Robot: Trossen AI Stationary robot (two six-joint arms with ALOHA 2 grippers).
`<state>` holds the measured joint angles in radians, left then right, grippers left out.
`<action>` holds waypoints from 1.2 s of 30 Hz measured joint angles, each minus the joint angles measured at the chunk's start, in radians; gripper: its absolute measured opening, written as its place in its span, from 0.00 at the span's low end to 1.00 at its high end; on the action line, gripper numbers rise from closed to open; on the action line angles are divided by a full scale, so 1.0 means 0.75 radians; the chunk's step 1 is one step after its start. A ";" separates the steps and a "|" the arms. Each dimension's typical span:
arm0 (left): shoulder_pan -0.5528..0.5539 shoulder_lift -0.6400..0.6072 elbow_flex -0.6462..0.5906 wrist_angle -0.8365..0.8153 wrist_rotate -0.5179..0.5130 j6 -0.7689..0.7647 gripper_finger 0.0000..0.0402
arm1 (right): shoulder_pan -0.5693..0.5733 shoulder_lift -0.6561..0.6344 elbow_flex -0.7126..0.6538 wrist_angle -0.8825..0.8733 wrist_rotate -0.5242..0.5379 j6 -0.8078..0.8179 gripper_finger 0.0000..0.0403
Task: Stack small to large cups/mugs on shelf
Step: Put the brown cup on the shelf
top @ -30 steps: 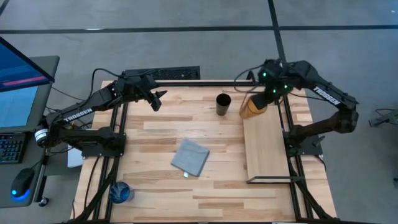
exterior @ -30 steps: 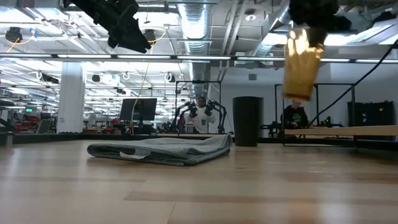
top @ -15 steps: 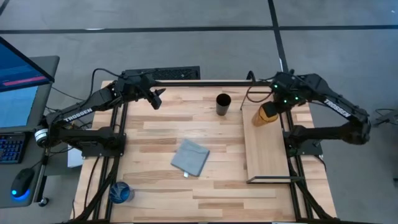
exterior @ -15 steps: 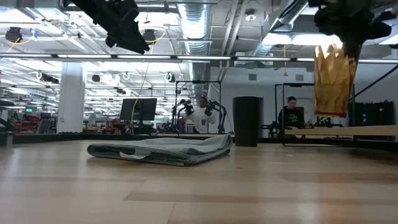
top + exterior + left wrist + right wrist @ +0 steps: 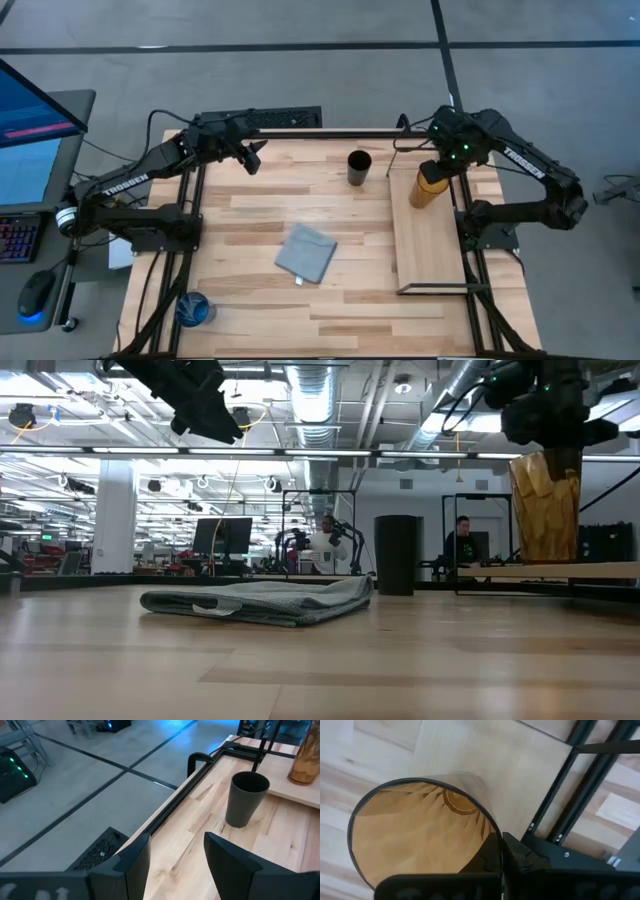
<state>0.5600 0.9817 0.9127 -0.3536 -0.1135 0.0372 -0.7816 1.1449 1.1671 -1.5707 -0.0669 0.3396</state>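
Amber tumbler [image 5: 428,186] sat pinched by its rim in the right claw [image 5: 447,166] on the shelf [image 5: 430,240]; letting go looked next. Left claw [image 5: 172,862] hung spread.

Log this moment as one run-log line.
right gripper: shut on tall amber translucent tumbler, at far end of light wood shelf board | left gripper: open, waiting | black cup, blue cup: on table

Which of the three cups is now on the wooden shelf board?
The tall amber translucent tumbler, gripped by the right gripper on the shelf board. The black cup and the short blue cup stand on the tabletop.
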 joint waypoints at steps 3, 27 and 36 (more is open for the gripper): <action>0.000 0.000 0.000 -0.001 0.000 -0.001 0.44 | 0.001 0.016 0.001 -0.001 0.011 -0.011 0.02; 0.000 0.000 0.000 0.011 -0.005 -0.008 0.44 | 0.000 0.016 -0.003 0.029 0.200 -0.013 0.03; 0.000 0.000 0.000 0.010 -0.005 -0.021 0.44 | 0.002 0.019 -0.008 0.045 0.236 -0.043 0.14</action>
<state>0.5602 0.9817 0.9127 -0.3462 -0.1173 0.0216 -0.7805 1.1595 1.1608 -1.5372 0.1102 0.3077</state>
